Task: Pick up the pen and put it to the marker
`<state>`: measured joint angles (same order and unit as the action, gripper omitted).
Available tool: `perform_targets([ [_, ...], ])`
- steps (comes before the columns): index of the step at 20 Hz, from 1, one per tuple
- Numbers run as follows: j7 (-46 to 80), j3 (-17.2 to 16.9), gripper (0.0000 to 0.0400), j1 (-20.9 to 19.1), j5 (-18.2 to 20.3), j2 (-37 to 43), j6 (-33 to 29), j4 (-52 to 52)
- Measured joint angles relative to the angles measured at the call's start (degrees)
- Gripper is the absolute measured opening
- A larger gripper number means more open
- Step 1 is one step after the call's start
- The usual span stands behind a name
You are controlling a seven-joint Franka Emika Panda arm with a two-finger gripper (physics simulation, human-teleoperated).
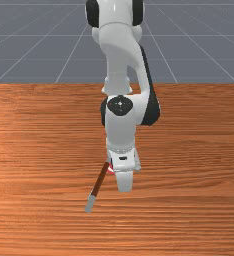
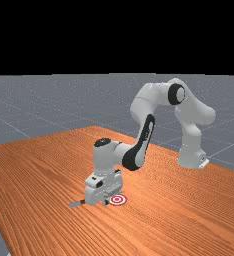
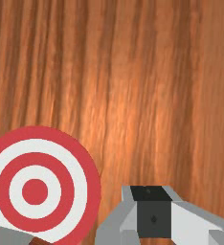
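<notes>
from my remote station, i have my white-and-grey arm (image 2: pixel 150 96) stretched over the orange-brown table (image 2: pixel 49 165), its elbow bent high and its forearm sloping down toward the far view's left. below the wrist, my gripper (image 2: pixel 105 202) points down, its fingertips low by the wood; whether they touch it, i cannot tell. in the front view, my arm comes straight down the middle of the scene, hiding the fingertips beneath it. the gripper is clenched on itself, its dark pads meeting in the wrist view.

the pen (image 1: pixel 100 180), brown with a grey end, lies outside that grasp. it slants away from my gripper toward the front view's lower left, that grey end outermost. its opposite end reaches the red-and-white target marker (image 3: pixel 35 192), where the wrist view catches a second grey end and a sliver of brown across the marker's rim. the marker's rings lie just beside my fingertips, to the far view's right of them, on the side of my arm's base (image 2: pixel 191 155). whether the pen rests on the marker or passes slightly above it, i cannot tell.
</notes>
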<state>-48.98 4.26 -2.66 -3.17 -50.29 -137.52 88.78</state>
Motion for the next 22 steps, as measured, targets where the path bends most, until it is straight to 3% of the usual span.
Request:
perform_targets([
  [2,0.0,0.0,0.0000,0.2,0.1,-1.8,5.3,-4.5],
  [3,0.1,-0.1,0.0000,0.1,-0.1,0.3,0.1,-0.4],
  [7,-1.6,1.4,0.0000,-1.1,1.4,0.7,2.3,-1.2],
  [8,-0.3,0.1,0.0000,0.2,0.3,-3.4,10.1,-8.6],
  [9,-0.3,0.1,0.0000,0.3,0.3,-5.5,10.6,-10.6],
  [12,-1.1,0.2,0.0000,0.1,-0.2,-4.0,1.6,-5.5],
  [14,-3.9,0.6,0.0002,-0.8,-0.7,-3.9,1.7,-5.6],
  [18,-14.9,1.5,0.0000,-6.3,-1.8,-4.6,2.7,-7.1],
  [22,-12.6,0.1,0.0000,-8.3,-0.5,-4.7,2.7,-7.4],
])
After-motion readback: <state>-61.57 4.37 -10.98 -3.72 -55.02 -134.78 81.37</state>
